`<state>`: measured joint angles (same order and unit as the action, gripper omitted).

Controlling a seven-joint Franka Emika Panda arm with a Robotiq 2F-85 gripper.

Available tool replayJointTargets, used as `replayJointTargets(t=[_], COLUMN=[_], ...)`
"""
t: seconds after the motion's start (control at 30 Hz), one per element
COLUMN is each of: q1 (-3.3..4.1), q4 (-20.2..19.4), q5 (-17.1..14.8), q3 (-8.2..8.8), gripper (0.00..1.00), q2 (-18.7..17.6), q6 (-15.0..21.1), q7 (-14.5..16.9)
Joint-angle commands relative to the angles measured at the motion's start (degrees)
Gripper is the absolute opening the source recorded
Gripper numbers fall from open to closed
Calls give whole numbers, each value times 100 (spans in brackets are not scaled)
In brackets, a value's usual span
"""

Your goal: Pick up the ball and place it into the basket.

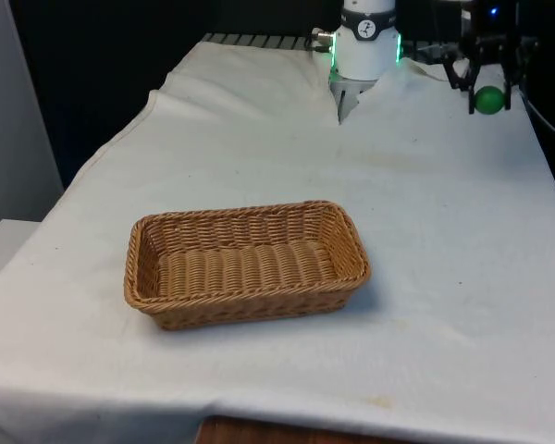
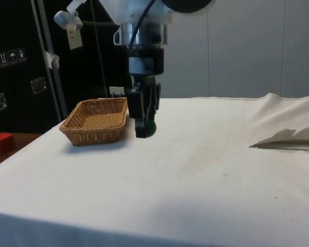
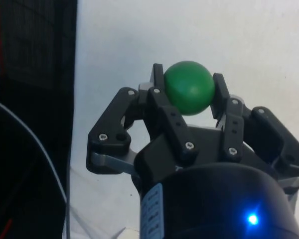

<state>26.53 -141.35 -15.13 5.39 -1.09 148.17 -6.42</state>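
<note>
One green ball point(image 3: 188, 87) in gripper point(image 3: 188, 92); one basket point(image 1: 245, 263).

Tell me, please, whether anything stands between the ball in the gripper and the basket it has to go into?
Nothing visible does. The gripper holds the green ball at the table's far end, at the front view's right. Between it and the wicker basket lies only bare white cloth, and the basket is open-topped with nothing inside.

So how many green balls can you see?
1. The small round green ball sits between the fingers of the black end effector, at the table's far end on the front view's right, away from the woven wicker basket. None seems hidden.
</note>
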Motion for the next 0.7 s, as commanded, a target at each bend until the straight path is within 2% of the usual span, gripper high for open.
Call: replayJointTargets(t=[0.0,0.2,0.23,0.3,0.47,0.5,0.53,0.67], q1=[-11,-17,-6,-17,-29,-11,-29,-34], q4=[63,367,298,447,688,636,728,951], q5=[166,269,138,292,332,218,338,355], q3=[17,34,17,40,52,40,52,57], gripper=[2,2,2,2,2,2,2,2], q2=[34,132,115,155,212,183,218,155], q6=[-120,-476,-361,-567,-842,-733,-877,-1014], q7=[-138,-212,-103,-223,-206,-132,-206,-189])
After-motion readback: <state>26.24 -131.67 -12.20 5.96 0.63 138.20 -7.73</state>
